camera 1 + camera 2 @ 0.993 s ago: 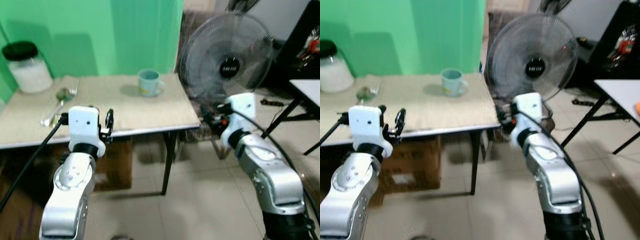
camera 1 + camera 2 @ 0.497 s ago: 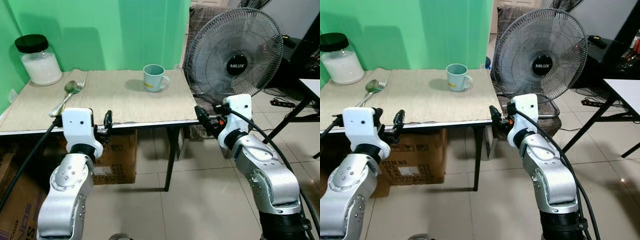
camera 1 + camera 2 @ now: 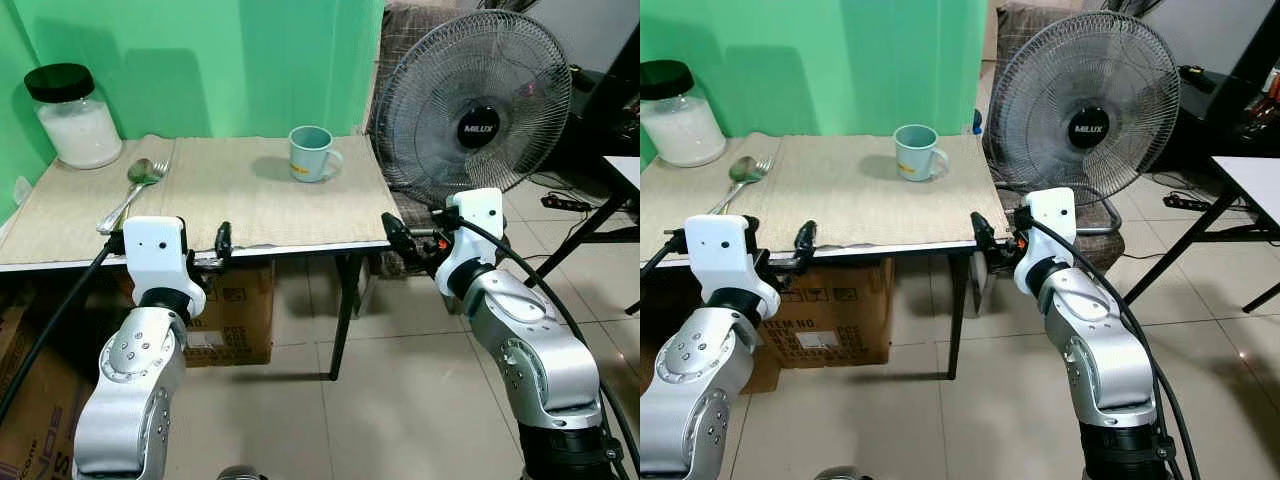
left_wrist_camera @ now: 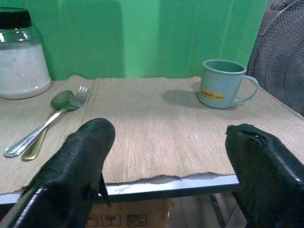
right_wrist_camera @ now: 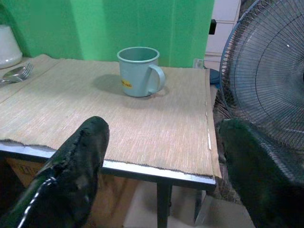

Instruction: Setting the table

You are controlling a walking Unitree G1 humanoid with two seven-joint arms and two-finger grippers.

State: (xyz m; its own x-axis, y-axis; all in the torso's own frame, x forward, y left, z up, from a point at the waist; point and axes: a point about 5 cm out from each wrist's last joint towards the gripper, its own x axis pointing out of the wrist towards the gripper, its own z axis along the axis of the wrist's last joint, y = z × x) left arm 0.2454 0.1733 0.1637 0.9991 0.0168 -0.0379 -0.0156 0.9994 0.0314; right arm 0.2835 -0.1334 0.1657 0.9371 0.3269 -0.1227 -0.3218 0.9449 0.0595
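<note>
Left claw (image 4: 166,156) and right claw (image 5: 161,166) gape empty before the table (image 3: 60,245) edge — mug (image 4: 223,84), spoon (image 4: 40,121) beyond.

Colours: green wall, beige mat, teal mug, black and silver robot.
Worktop (image 3: 300,252) has a white-grey edge and carries a beige woven mat (image 3: 230,190). Mug (image 3: 310,153) pale teal with a small yellow label. Jar (image 3: 73,117) clear, white contents, black lid. Spoon (image 4: 45,127) and fork (image 4: 47,121) silver, one handle looks gold. Wall (image 3: 250,60) bright green. Fan (image 3: 478,105) dark grey grille, black hub, white lettering. Left hand (image 3: 222,243) and right hand (image 3: 392,232) black fingers; arms silver, wrists white. Box (image 3: 235,305) brown cardboard. Floor (image 3: 400,400) beige tile.
</note>
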